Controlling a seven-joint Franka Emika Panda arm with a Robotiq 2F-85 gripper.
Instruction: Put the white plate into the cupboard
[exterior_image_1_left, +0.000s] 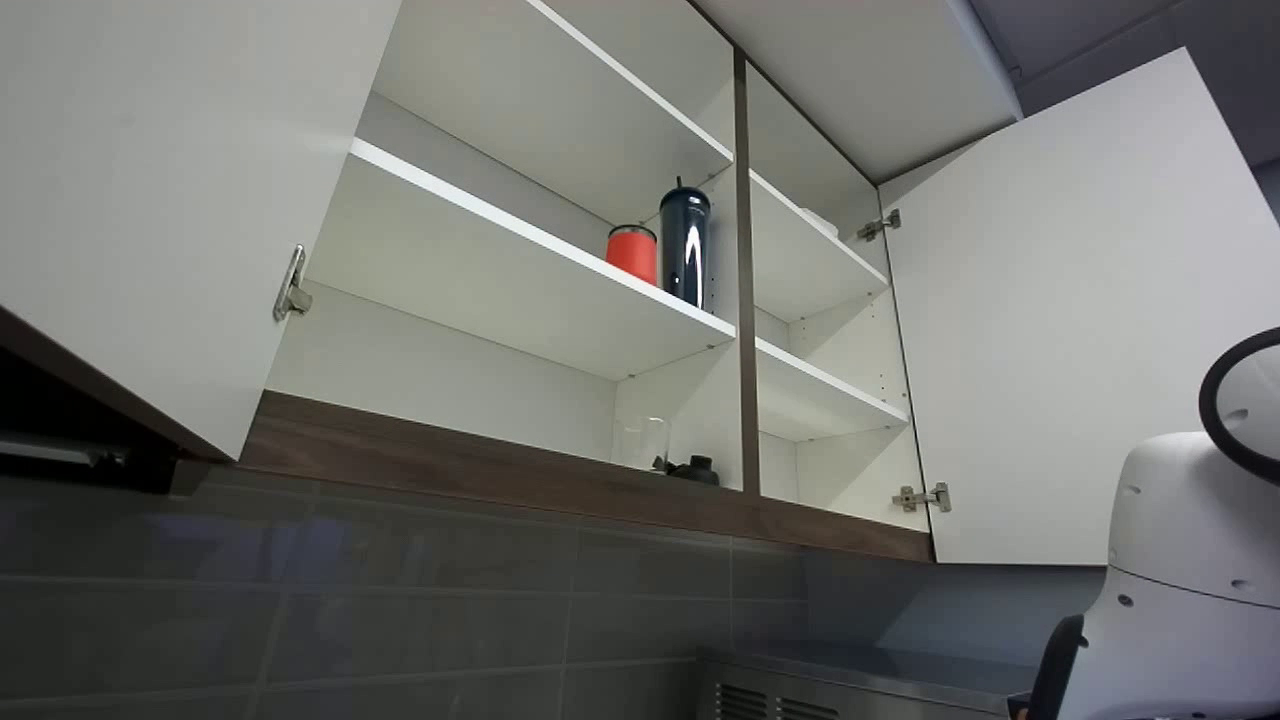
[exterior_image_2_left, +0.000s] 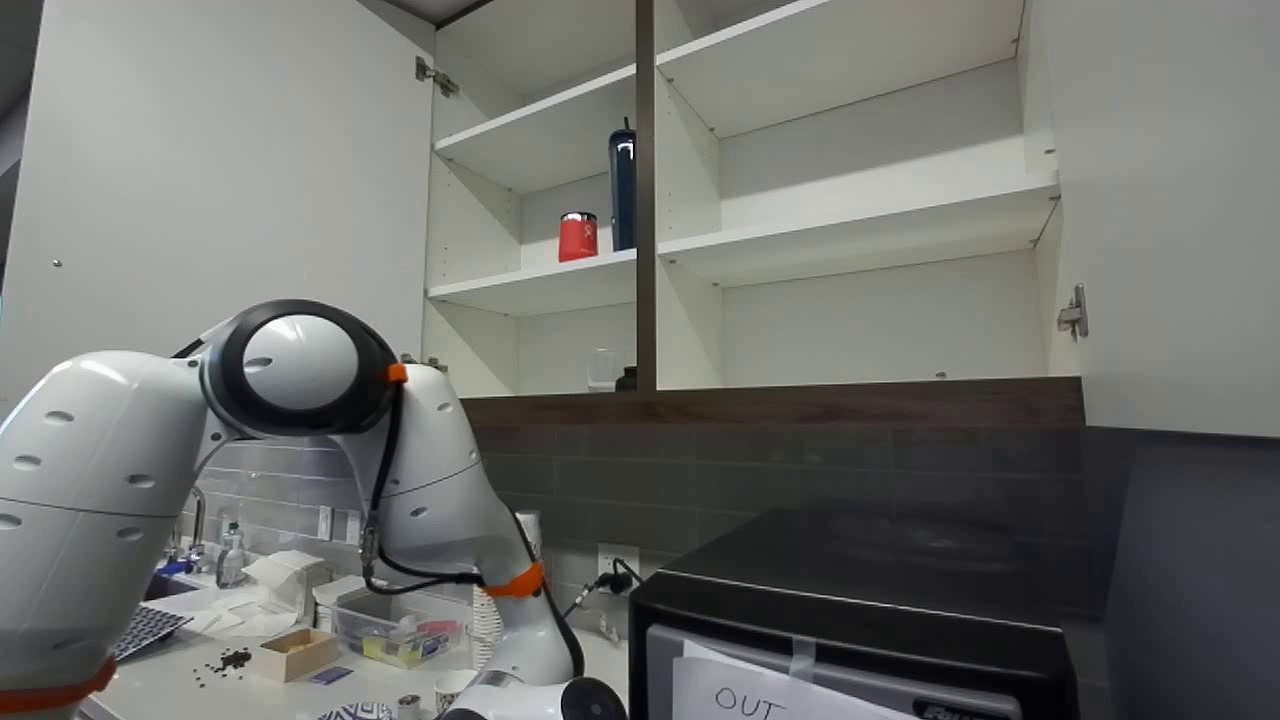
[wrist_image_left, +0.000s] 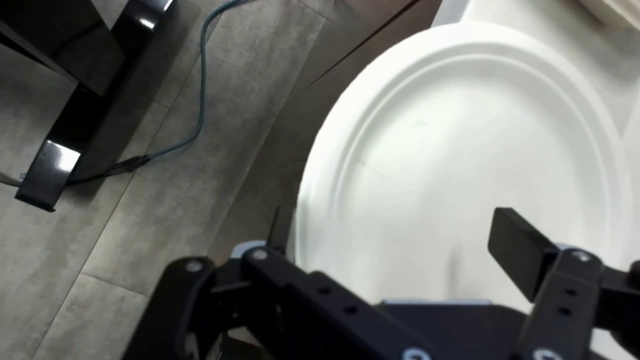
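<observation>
The black two-fingered pincer is set wide. The plain white, round, shallow plate is located in front of the pincer: one finger is positioned over its inner face, the other just outside its rim; contact cannot be determined. Beyond it, the white counter is partly covered. Farther below the pincer, the grey tiled floor is exposed. Well above the pincer, the large white wall cupboard with a brown wood-toned bottom edge is mounted, its flat doors swung open. Within it, a small red cup and a tall dark-blue bottle are stood upright.
</observation>
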